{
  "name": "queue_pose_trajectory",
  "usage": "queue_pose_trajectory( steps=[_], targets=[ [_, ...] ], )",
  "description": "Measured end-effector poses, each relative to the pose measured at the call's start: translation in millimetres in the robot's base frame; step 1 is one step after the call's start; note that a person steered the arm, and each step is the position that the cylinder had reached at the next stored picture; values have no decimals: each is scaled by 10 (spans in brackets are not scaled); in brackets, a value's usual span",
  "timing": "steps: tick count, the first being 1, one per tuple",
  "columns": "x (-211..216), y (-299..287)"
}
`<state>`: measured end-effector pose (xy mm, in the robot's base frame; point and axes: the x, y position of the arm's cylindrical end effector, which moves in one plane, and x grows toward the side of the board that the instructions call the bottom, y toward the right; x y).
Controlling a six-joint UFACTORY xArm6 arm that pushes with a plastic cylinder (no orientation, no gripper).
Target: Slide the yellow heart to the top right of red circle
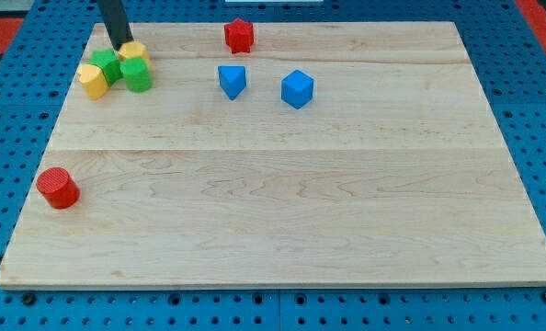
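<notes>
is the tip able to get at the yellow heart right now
Not directly. My tip sits at the top edge of the yellow hexagon, apparently touching it. The green star crowds the heart's right side, the tip's side.

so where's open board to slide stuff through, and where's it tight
Open: the middle and the view's right, below the blue blocks, right of the red cylinder. Tight: the view's top-left, where yellow and green blocks cluster at my tip. The red star sits at the top edge.

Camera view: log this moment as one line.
my tip: top left, touching yellow hexagon | red circle: bottom left, apart | heart not yet moved there
</notes>
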<state>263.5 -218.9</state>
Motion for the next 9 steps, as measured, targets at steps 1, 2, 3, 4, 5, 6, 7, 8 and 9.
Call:
queue_pose_trajectory(
  steps=[1,2,3,4,5,6,7,8,9],
  targets=[
    [237,-134],
    [-30,-170],
    [1,-808],
    [409,-544],
    [878,-282],
    [1174,-377],
    [1134,-558],
    [1168,-765],
    [1486,-345]
  ],
)
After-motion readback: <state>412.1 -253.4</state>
